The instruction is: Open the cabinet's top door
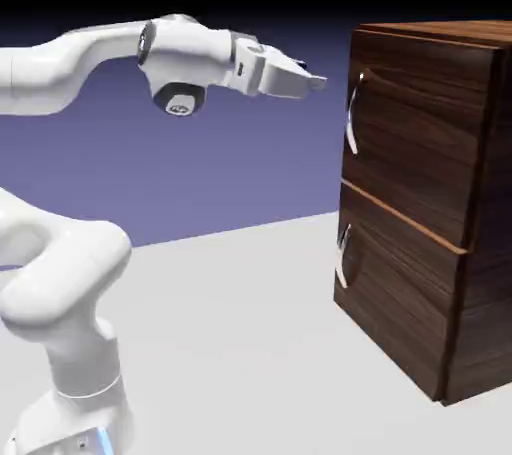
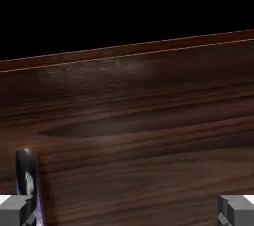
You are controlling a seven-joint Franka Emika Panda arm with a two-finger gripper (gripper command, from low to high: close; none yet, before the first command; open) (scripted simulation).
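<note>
My gripper (image 1: 318, 81) stands open with nothing between its fingertips (image 2: 19, 210), which sit wide apart at the bottom of the hand view. In the exterior view I have it just left of the cabinet (image 1: 420, 203), near the upper part, apart from the wood. The top door (image 1: 420, 128) is the upper front panel, closed, and its curved silver handle (image 1: 353, 113) runs upright along the panel's left edge. Below it lies the lower door (image 1: 395, 283), also closed, with a matching handle (image 1: 343, 256). The white arm (image 1: 190, 53) reaches in from the exterior view's left.
</note>
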